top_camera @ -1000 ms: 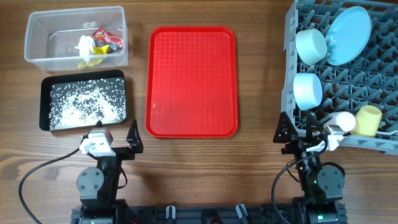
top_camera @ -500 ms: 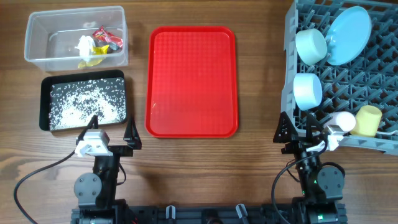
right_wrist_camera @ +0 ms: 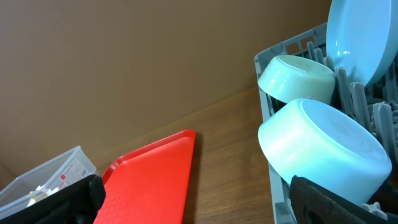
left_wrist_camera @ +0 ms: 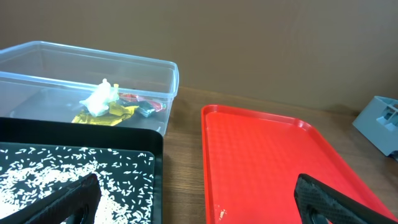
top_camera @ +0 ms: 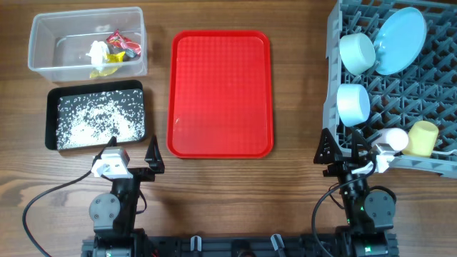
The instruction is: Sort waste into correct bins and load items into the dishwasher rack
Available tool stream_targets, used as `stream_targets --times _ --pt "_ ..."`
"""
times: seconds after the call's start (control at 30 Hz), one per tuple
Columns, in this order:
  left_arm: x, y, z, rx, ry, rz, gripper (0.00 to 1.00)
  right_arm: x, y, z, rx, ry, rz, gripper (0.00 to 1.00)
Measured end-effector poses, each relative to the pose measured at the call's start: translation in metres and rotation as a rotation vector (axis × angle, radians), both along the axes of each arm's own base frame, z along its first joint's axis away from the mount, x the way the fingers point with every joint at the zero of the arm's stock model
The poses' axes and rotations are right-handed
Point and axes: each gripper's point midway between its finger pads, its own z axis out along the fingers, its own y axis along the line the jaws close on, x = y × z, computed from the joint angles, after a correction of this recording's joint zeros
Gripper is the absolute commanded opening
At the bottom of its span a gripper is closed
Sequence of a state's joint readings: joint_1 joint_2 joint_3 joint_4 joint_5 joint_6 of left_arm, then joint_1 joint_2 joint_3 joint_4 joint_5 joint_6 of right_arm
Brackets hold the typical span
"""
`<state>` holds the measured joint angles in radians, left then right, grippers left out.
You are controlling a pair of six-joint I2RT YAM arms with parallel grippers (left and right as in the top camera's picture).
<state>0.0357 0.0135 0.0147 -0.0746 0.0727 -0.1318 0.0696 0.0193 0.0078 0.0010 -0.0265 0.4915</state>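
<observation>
Your left gripper, at seven o'clock from the red tray, and right gripper, at five o'clock, are released, empty.

Nothing readable is showing anywhere I am looking. A small red mark is sitting on the wall of the clear tub, too tiny to make out, and the crumpled wrappers are showing only white, red and yellow, no legible lettering.
</observation>
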Motion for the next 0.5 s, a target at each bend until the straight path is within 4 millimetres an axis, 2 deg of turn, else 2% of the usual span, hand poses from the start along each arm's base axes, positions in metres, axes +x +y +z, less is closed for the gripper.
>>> stream_targets --times 0.5 --pt "0.0 0.0032 0.0 0.0 0.0 0.014 1.0 0.0 0.0 0.0 0.0 0.0 0.0 1.0"
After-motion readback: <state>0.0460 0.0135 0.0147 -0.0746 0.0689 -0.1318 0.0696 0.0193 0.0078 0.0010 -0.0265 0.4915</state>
